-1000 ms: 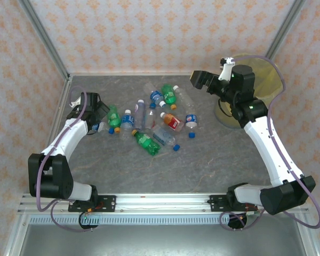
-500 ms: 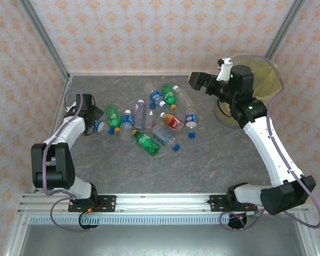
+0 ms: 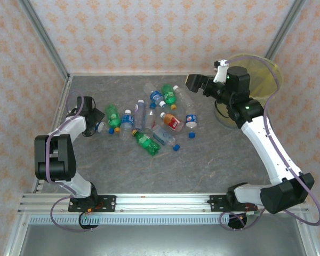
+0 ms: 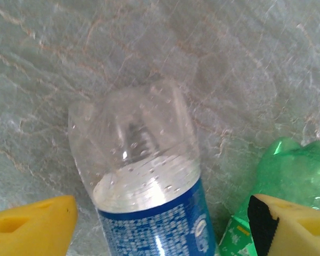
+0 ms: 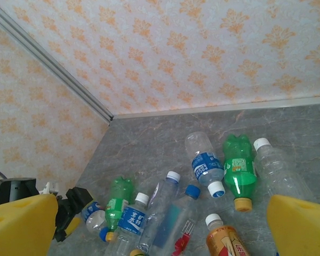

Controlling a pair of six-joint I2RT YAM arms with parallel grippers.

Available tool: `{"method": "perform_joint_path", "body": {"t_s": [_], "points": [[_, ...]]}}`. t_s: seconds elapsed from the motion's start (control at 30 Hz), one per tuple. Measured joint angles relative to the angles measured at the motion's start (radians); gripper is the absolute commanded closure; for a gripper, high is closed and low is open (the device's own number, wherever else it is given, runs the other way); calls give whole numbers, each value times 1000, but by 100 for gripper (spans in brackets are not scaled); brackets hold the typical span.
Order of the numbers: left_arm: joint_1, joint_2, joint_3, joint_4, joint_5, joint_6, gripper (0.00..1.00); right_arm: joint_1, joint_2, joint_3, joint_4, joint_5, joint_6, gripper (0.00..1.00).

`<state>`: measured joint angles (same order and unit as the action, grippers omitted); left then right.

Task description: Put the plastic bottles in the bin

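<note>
About twelve bottles (image 3: 170, 121) scattered across the surface (image 3: 202, 165), three green; one bin (image 3: 261, 69) far right. Left gripper (image 4: 160, 229), jaws apart, straddles a clear blue-labelled bottle (image 4: 144, 181); right gripper (image 3: 194, 82), jaws wide apart, empty.

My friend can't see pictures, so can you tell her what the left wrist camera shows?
A clear plastic bottle with a blue label lies on the grey marbled table, inside the open left pincer. The pincer's yellow fingertips sit at the bottom corners, with a gap on each side of the bottle. A green bottle peeks in at the right edge.
</note>
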<state>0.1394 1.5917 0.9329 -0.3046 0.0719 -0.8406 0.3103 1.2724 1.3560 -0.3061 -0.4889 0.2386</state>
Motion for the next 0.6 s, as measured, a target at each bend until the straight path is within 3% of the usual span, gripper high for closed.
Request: {"method": "perform_joint_path", "body": {"t_s": [0.27,0.6], "points": [[-1,-80,-134,46,59,-37,15,24,28,0,10,-6,3,0],[-28,-64,-143,82,90,-45,15,60,29,0,16,-5,4,0]]}}
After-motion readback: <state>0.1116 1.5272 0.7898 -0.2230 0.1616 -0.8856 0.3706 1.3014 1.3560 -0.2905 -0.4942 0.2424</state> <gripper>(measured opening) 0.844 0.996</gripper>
